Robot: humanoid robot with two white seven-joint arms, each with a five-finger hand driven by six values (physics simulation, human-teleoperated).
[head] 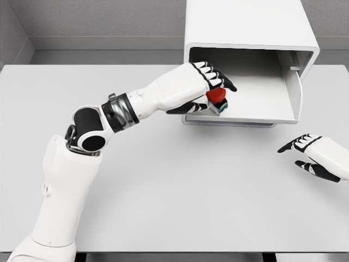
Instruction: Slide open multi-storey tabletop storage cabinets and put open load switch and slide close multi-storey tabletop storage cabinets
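Note:
A white tabletop storage cabinet (pixel 251 22) stands at the back of the table, its drawer (pixel 256 112) slid out toward me. My left hand (pixel 210 90) reaches over the drawer's front left corner, fingers curled around a load switch (pixel 217 99) with a red knob and a dark and grey base. The switch hangs just above the drawer's front edge. My right hand (pixel 311 155) hovers over the table at the right, below the cabinet, its fingers spread and holding nothing.
The white table (pixel 174 191) stretches wide in front of the cabinet. The drawer's right wall (pixel 296 93) rises at the drawer's right side. Grey walls stand behind the table.

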